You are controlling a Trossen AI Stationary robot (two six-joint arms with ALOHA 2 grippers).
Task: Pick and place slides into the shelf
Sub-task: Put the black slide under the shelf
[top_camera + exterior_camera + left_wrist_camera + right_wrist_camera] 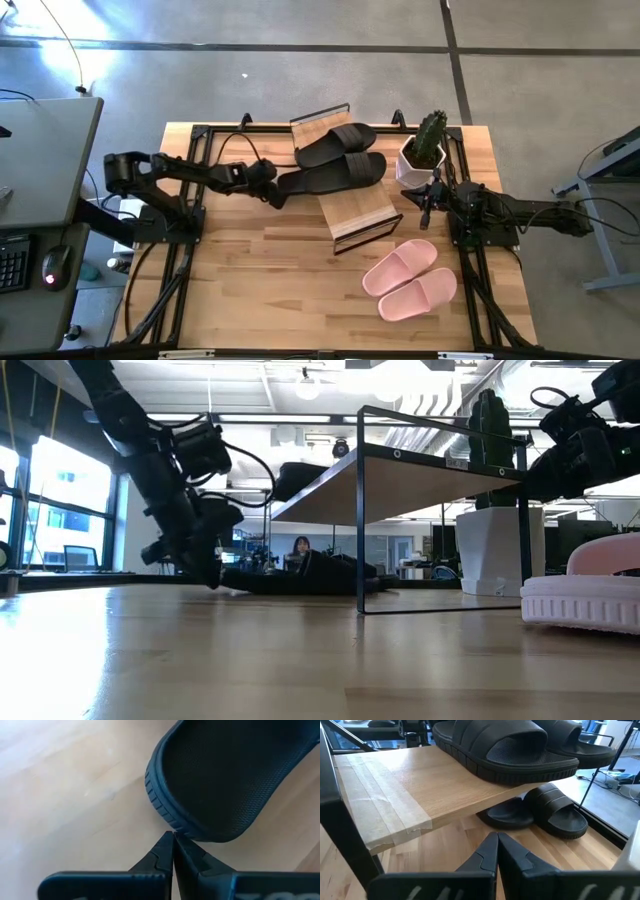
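The shelf stands mid-table. A pair of black slides lies on its top board. A second black pair lies under that board. One heel of the lower pair sticks out toward the table's left and lies on the tabletop. My left gripper is shut, slanting down at that heel; it also shows low in the low view. A pale pink pair lies on the table near the right front. My right gripper is shut and holds nothing, level beside the shelf's right side. My left gripper meets the ribbed side wall of the black slide's heel with the tips of its shut fingers. It comes slanting down from the table's left, along the slide's length. The slide lies flat, its heel on the tabletop.
A white pot with a cactus stands at the far right, close to my right gripper. The shelf's thin black frame post stands between the two arms. Bare wood lies at the table's left front.
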